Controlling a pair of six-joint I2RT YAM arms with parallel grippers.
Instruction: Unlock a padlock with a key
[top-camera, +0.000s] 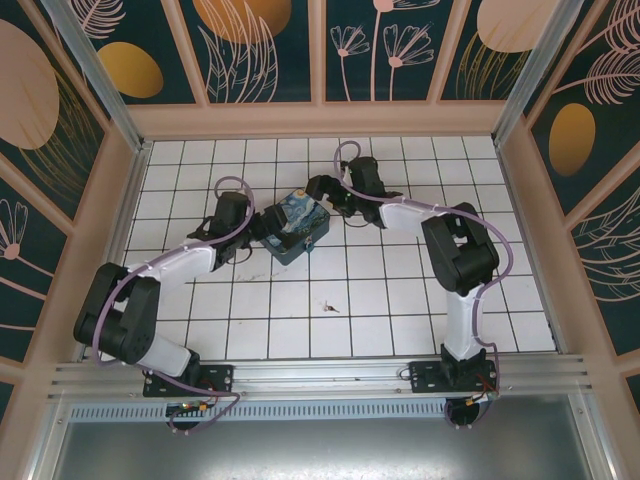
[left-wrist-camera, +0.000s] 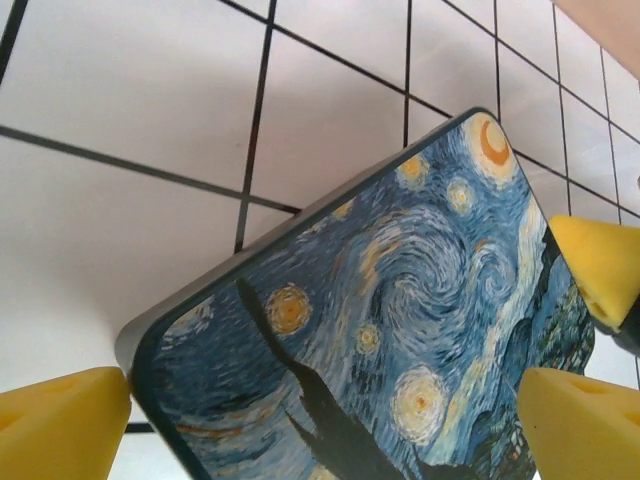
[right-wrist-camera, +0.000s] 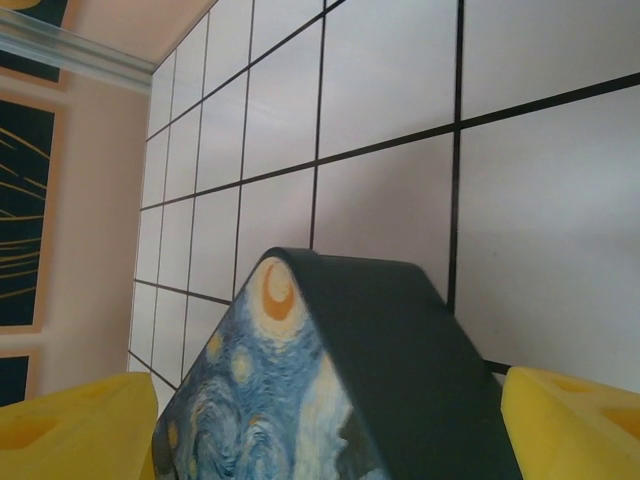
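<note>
step: brace box | left claw spread astride it | right claw spread astride its corner | tip: squeeze evenly, square to sides | key lies well apart

We see a robot test cell. The left arm and right arm are bolted to an aluminium rail beside a white tiled floor walled by floral panels.

We see a floor of white square tiles with dark grout. Walls of dark teal panels with peach plant motifs, framed in pale wood, close the left, far and right; a metal rail edges the near side.
</note>
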